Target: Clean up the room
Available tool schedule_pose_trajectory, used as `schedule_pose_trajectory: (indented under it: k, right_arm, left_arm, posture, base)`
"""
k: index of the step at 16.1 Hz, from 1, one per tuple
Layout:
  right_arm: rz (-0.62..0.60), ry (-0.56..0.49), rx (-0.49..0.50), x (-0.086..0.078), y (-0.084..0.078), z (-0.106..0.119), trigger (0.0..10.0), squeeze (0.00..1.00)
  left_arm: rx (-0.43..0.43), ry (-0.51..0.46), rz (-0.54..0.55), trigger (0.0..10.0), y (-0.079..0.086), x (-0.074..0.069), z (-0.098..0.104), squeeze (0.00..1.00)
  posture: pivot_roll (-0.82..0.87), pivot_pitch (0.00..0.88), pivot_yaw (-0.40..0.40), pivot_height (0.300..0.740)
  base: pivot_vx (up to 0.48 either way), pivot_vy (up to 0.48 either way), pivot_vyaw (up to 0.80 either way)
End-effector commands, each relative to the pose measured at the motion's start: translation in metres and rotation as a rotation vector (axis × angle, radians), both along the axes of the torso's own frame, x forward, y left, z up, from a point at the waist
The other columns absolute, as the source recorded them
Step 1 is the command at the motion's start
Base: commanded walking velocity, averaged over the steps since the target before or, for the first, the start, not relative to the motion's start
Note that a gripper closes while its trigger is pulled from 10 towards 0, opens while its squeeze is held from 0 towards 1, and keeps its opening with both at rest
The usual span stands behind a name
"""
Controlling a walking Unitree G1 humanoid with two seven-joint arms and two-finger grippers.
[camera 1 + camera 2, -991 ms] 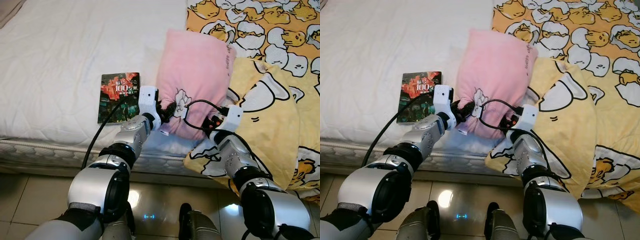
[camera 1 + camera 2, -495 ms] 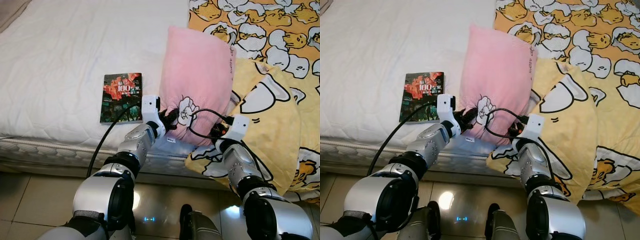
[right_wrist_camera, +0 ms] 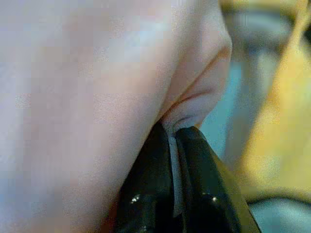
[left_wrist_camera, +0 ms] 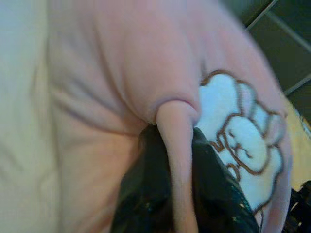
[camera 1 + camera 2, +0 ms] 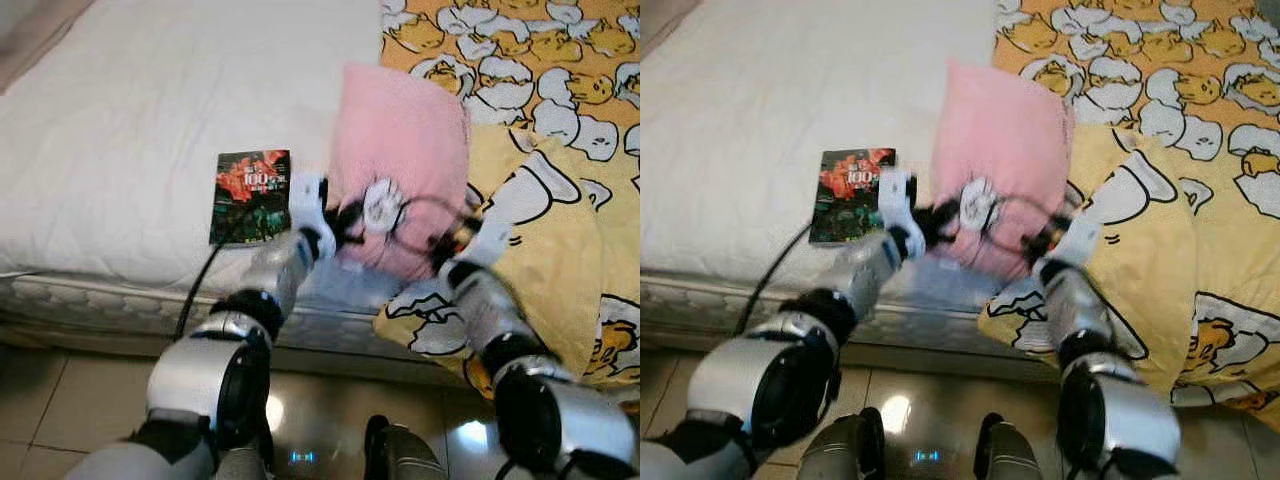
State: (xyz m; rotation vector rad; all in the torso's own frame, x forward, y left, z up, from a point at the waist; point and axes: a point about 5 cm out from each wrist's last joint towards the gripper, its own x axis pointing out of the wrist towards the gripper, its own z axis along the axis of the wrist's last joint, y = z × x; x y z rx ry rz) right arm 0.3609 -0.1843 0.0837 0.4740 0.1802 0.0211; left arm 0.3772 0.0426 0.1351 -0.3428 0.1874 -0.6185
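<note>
A white mattress [image 5: 130,130] takes up the left and middle of the head views, its quilted edge running along the near side above a tiled floor [image 5: 60,400]. From about one o'clock round to four o'clock a yellow blanket [image 5: 540,200] printed with egg cartoons lies over the bed's right side and hangs off the near edge.

The pink pillow [image 5: 400,150] is in the middle of the scene, toward twelve o'clock from the robot, on the bed at the blanket's left border — its near end is raised off the mattress by both grippers, its far end reaching up toward the blanket. A white cartoon patch [image 5: 382,205] shows near its lower end; the head views are blurred.

The left gripper [image 5: 345,218] is at the pillow's near left corner, around eleven o'clock, and in its wrist view the two black fingers [image 4: 146,194] are pinched on a fold of pink cloth [image 4: 177,145] that stands up between them, beside the same white patch. The right gripper [image 5: 445,240] is at the near right corner, around one o'clock, just where pillow meets blanket; its fingers [image 3: 194,170] are likewise clamped on a thin pinch of pink fabric.

A book [image 5: 250,197] with a dark red-and-green cover lies flat on the mattress at about ten o'clock, just left of the left gripper and apart from the pillow. A black cable [image 5: 200,280] runs down the left arm past the mattress edge
</note>
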Motion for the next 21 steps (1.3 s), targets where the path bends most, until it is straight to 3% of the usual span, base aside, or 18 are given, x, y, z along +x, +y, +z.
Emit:
schedule_pose_trajectory:
  k: [1,5,7,11,12,13,14,17,21]
  right_arm:
    - [0.003,-0.086,0.009,0.01,-0.002,0.021,0.0,0.0]
    - [-0.017,-0.308,-0.058,0.017,-0.024,0.072,0.0,0.0]
    - [-0.035,-0.35,-0.076,0.017,-0.03,0.084,0.0,0.0]
    - [-0.077,-0.469,-0.2,0.017,-0.04,0.12,0.0,0.0]
    - [-0.105,-0.495,-0.32,0.016,-0.04,0.128,3.2,0.0]
    - [-0.105,-0.501,-0.342,0.016,-0.04,0.13,3.2,0.0]
    - [-0.108,-0.518,-0.35,0.015,-0.039,0.133,10.0,0.0]
    - [-0.129,-0.515,-0.352,0.014,-0.041,0.135,10.0,0.0]
    - [-0.132,-0.497,-0.349,0.01,-0.041,0.128,10.0,0.0]
  left_arm:
    - [0.024,-0.064,-0.07,0.0,-0.013,0.001,0.013,0.0]
    - [0.044,-0.313,-0.108,0.0,-0.014,0.012,0.066,0.0]
    - [0.046,-0.339,-0.064,0.0,-0.009,0.017,0.077,0.0]
    - [0.038,-0.432,0.026,0.0,0.005,0.025,0.106,0.0]
    - [0.061,-0.459,0.068,10.0,0.01,0.027,0.112,0.0]
    - [0.066,-0.478,0.071,10.0,0.01,0.027,0.114,0.0]
    - [0.032,-0.477,0.099,10.0,0.014,0.029,0.119,0.0]
    - [0.048,-0.48,0.171,10.0,0.021,0.031,0.122,0.0]
    - [0.042,-0.422,0.198,10.0,0.018,0.03,0.108,0.0]
  posture:
    - [-0.04,0.027,-0.026,0.74]
    - [-0.06,0.0,-0.018,0.74]
    - [-0.06,0.0,-0.021,0.74]
    - [-0.07,0.0,-0.008,0.74]
    - [-0.06,0.0,-0.004,0.74]
    - [-0.06,0.0,-0.004,0.74]
    - [-0.06,0.0,-0.007,0.74]
    - [-0.05,0.0,-0.01,0.74]
    - [-0.07,0.0,-0.006,0.74]
  base:
    - [0.0,0.0,0.0]
    - [0.0,0.0,0.0]
    - [0.0,0.0,0.0]
    - [0.0,0.0,0.0]
    - [0.0,0.0,0.0]
    - [0.0,0.0,0.0]
    - [0.0,0.0,0.0]
    - [0.0,0.48,0.0]
    - [0.0,0.48,0.0]
